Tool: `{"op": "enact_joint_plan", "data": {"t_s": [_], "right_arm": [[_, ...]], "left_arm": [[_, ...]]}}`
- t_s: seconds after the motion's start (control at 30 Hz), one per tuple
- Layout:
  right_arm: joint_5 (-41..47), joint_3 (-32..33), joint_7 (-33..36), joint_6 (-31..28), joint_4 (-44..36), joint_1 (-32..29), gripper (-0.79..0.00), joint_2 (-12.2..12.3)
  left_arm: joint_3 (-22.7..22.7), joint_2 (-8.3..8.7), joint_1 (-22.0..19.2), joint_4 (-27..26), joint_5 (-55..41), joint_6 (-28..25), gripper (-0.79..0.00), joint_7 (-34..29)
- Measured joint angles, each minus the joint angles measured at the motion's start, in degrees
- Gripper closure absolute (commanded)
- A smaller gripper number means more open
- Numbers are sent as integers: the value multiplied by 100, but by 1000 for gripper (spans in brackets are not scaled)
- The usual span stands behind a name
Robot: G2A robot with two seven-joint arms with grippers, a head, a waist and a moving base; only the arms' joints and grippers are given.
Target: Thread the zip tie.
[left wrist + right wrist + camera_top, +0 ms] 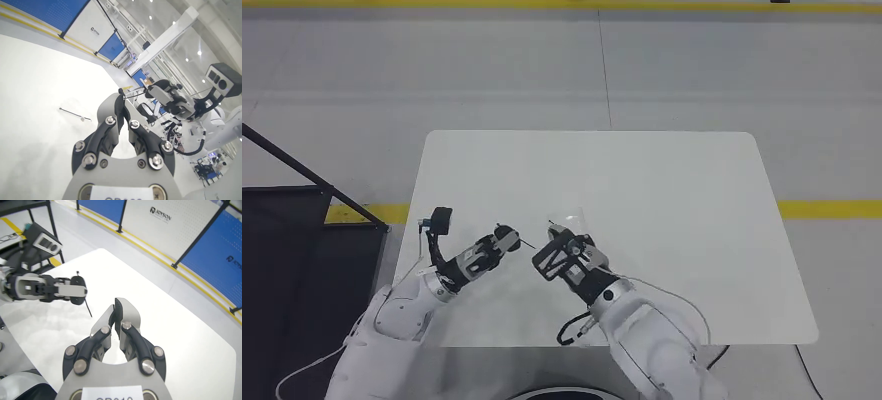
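A thin black zip tie [134,95] is pinched in my left gripper [122,100], which is shut on it above the white table [662,180]. Its small head sticks out past one side of the fingertips and its tail [88,308] juts out the other side. In the top view the left gripper [504,238] hovers left of the table's middle, with the tail [525,242] pointing at my right gripper [557,248] a short gap away. The right gripper [115,304] is shut with its pads pressed together; nothing shows between them. The tail tip stops short of it.
A thin dark strip with a pale fleck [71,113] lies on the table beyond the left gripper. A black frame with dark cloth [282,250] stands off the table's left side. Bare tabletop stretches to the back and right.
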Motion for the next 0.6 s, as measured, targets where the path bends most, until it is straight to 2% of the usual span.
{"op": "enact_joint_plan", "data": {"t_s": [0.13, 0.23, 0.33, 0.6], "right_arm": [[381, 583, -1035, -1033, -198, -530, 0, 160], [707, 970, -1659, -1483, -236, -841, 0, 239], [888, 1250, -2076, -1628, -261, -1111, 0, 292], [886, 1281, -2111, -1613, -263, -1142, 0, 296]], "left_arm": [[202, 38, -201, 32, -170, -113, 0, -583], [195, 52, -267, 20, -17, -45, 0, -639], [191, 51, -264, 17, -26, -43, 0, -622], [191, 51, -263, 18, -29, -45, 0, -623]]}}
